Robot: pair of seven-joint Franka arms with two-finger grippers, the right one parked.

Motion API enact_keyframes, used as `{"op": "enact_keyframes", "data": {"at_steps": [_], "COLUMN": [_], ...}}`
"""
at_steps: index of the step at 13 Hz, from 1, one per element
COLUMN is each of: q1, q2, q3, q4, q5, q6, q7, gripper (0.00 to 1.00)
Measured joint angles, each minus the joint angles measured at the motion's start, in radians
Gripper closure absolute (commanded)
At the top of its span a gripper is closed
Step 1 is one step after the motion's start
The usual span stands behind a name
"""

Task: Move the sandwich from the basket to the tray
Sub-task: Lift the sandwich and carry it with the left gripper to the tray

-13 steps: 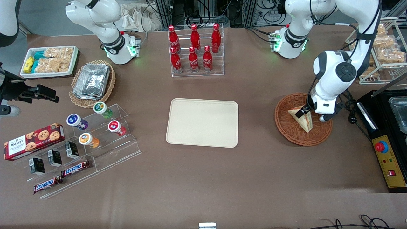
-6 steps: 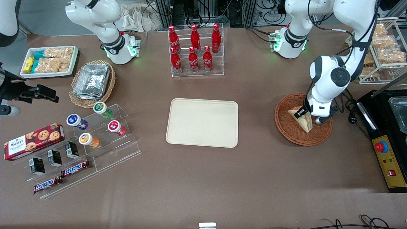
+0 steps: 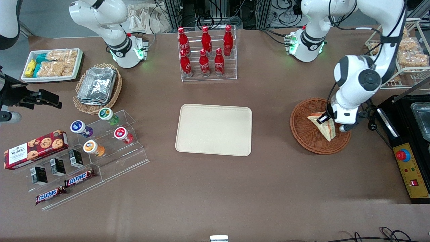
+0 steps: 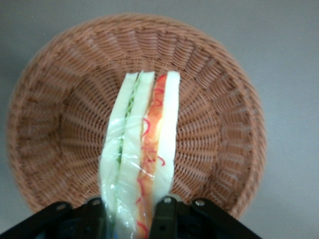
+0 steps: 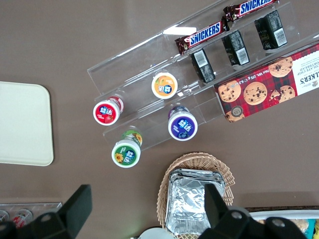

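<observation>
Since a moment ago your sandwich point(image 3: 325, 127) has shifted slightly toward the working arm's end of the desk point(image 3: 215, 188), above the basket point(image 3: 307, 134). Your claw point(image 4: 133, 211) is clamped tight on the wedge's end, fingers point(image 4: 164, 215) pressing both bread faces. You have the tray point(image 3: 214, 129) lying mid-desk, well apart from the basket.

The round reddish-brown woven wicker basket point(image 3: 319, 126) point(image 4: 134, 119) sits toward the working arm's end of the table, well apart from the flat rectangular cream-beige plastic tray point(image 3: 213, 129) at the table's middle. The left arm's gripper point(image 3: 327, 119) point(image 4: 130, 216) is over the basket, its fingers point(image 4: 163, 214) pressed on either side of the triangular cream-bread sandwich point(image 3: 324, 125) point(image 4: 142, 149), which stands on edge above the basket's floor.
</observation>
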State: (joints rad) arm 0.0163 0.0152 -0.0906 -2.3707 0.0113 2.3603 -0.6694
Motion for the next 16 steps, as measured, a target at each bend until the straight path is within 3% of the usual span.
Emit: {"op": "enact_keyframes", "data": {"at_steps": [5,8,11,14,16], "q1": [-0.001,0.000,-0.005,-0.009,-0.012], "q2": [-0.051,-0.038,0.018,0.138,0.241], "q3": [-0.015,-0.113,-0.285,-0.440,-0.531], "q4": [0.407,0.588,0.620,0.618,0.613], "q5": [0.010,0.010,0.036,0.081,0.175], "q6": [-0.526,-0.717,-0.729,-0.577,-0.484], "q7": [0.152,0.198,0.110,-0.048,-0.182], "gripper": [1.00,1.00,1.00,1.00,1.00]}}
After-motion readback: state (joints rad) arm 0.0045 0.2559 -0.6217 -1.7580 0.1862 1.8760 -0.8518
